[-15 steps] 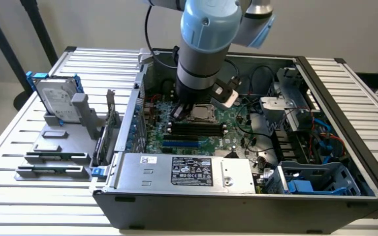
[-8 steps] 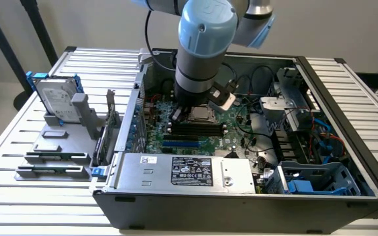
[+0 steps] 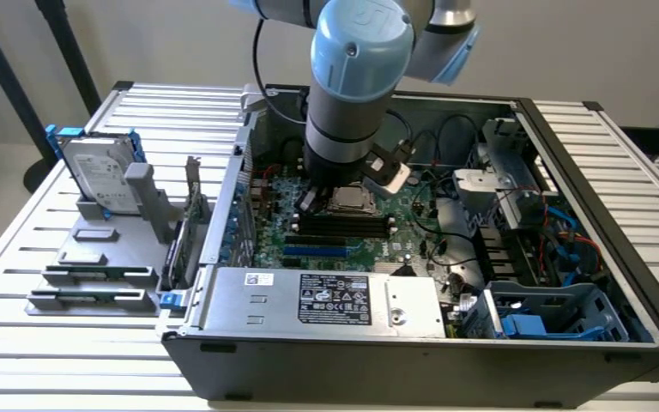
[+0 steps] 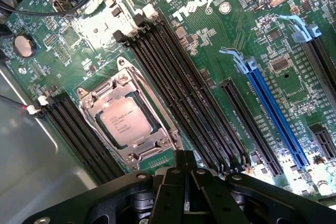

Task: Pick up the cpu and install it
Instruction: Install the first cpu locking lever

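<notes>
- Exterior view: the arm [image 3: 353,86] reaches down from the top centre of the frame into an open computer case [image 3: 421,365] lying on a slatted table [image 3: 32,343].
- Its wrist hangs over the green motherboard [image 3: 404,219] at the middle of the frame, just above the socket area, where a small square of metal, the cpu [image 3: 350,200], shows under the wrist.
- At the left of the frame a silver hard drive [image 3: 95,176] in a blue bracket stands upright on a grey holder [image 3: 100,275] (well apart from the case's inside).
- A metal box with a label [image 3: 323,300] sits along the case's near edge.
- Wrist view: the gripper [image 4: 185,174] is at the bottom centre, its black fingers [image 4: 176,192] pressed together with nothing between them.
- The cpu [image 4: 126,123] lies flat inside the silver socket frame [image 4: 128,153], left of centre, just apart from the fingertips.
- Long black memory slots [image 4: 178,87] run diagonally beside the socket; a blue slot [image 4: 273,114] lies toward the right.
</notes>
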`<state>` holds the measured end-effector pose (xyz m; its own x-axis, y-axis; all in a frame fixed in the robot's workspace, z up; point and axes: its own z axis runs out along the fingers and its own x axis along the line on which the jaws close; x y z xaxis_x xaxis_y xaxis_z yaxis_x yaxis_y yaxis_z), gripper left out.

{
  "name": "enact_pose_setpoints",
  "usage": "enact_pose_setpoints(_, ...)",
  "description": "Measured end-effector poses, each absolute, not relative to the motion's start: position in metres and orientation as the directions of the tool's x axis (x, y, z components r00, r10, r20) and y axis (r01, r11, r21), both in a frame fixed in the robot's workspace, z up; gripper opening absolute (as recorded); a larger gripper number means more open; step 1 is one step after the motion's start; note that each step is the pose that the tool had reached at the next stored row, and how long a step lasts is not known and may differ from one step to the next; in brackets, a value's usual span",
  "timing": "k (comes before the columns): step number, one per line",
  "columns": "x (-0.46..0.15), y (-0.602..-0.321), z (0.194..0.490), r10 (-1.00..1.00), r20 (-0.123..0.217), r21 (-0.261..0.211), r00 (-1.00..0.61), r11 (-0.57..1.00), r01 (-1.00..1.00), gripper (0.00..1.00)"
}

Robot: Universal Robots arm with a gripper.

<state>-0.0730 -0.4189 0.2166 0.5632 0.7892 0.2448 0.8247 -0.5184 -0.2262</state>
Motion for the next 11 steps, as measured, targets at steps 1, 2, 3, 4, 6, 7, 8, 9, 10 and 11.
enact_pose_setpoints(1, -0.073, -0.4189, 0.2166, 0.789, 0.245, -0.226, 0.563, -0.518, 0.825, 0.11)
enact_pose_setpoints(2, -0.073, -0.4189, 0.2166, 0.789, 0.245, -0.226, 0.563, -0.518, 0.825, 0.11)
enact_pose_setpoints(3, -0.073, -0.4189, 0.2166, 0.789, 0.245, -0.226, 0.563, -0.518, 0.825, 0.11)
enact_pose_setpoints(4, -0.073, -0.4189, 0.2165, 0.789, 0.245, -0.226, 0.563, -0.518, 0.825, 0.11)
enact_pose_setpoints(6, -0.073, -0.4189, 0.2163, 0.789, 0.245, -0.226, 0.563, -0.518, 0.825, 0.11)
enact_pose_setpoints(7, -0.073, -0.4189, 0.2161, 0.789, 0.245, -0.226, 0.563, -0.518, 0.825, 0.11)
enact_pose_setpoints(8, -0.073, -0.4189, 0.216, 0.789, 0.245, -0.226, 0.563, -0.518, 0.825, 0.11)
enact_pose_setpoints(9, -0.073, -0.4189, 0.2157, 0.789, 0.245, -0.226, 0.563, -0.518, 0.825, 0.11)
enact_pose_setpoints(10, -0.073, -0.4189, 0.2154, 0.789, 0.245, -0.226, 0.563, -0.518, 0.825, 0.11)
enact_pose_setpoints(11, -0.073, -0.4189, 0.215, 0.789, 0.245, -0.226, 0.563, -0.518, 0.825, 0.11)
